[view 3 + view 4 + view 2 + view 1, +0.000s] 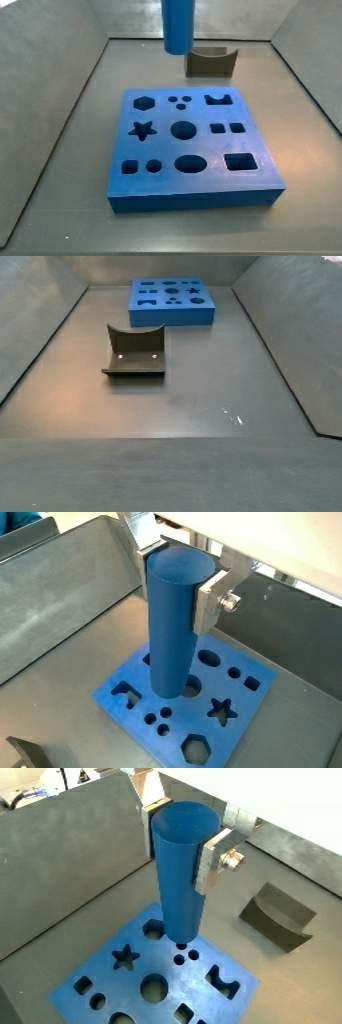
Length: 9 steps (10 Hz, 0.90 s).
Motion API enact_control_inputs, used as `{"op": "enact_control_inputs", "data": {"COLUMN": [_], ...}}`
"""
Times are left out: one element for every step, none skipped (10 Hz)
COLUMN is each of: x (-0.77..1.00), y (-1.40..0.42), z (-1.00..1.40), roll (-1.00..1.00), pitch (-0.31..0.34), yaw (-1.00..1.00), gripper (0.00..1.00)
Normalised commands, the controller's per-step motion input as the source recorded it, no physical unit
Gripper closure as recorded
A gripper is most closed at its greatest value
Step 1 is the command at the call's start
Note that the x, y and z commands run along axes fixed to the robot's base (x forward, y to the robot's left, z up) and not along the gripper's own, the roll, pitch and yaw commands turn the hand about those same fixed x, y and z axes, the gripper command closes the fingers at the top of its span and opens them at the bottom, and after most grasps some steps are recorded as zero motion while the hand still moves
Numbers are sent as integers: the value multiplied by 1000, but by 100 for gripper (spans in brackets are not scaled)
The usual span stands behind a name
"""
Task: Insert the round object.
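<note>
Peg [170, 617] clamped upright in the hand [201, 602], hanging above the block [187, 150], its tip over the holes near the block's middle. Risks jamming on a hole rim if lowered off-centre or tilted. U-piece [210, 62] well clear, near a table edge.

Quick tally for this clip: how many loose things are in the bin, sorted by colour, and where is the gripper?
Blue: 2, the peg and the flat block with shaped holes.
Dark olive: 1, the U-shaped piece.
Total: 3.
The gripper hangs over the block, its jaws shut on the upright peg, whose lower end is above the holes.
</note>
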Motion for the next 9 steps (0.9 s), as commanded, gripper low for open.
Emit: {"op": "enact_control_inputs", "data": {"x": [23, 0, 46, 151, 171, 166, 154, 80, 0], "y": [0, -403, -369, -349, -337, -334, -351, -320, 0], "z": [0, -886, -1000, -1000, -1000, -1000, -1000, -1000, -669], "roll": [-29, 0, -9, 0, 0, 0, 0, -21, -183], "pitch": [0, 51, 0, 0, 0, 0, 0, 0, 1], "yaw": [-26, 0, -3, 0, 0, 0, 0, 0, 0], "gripper": [100, 100, 100, 100, 100, 100, 100, 100, 100]}}
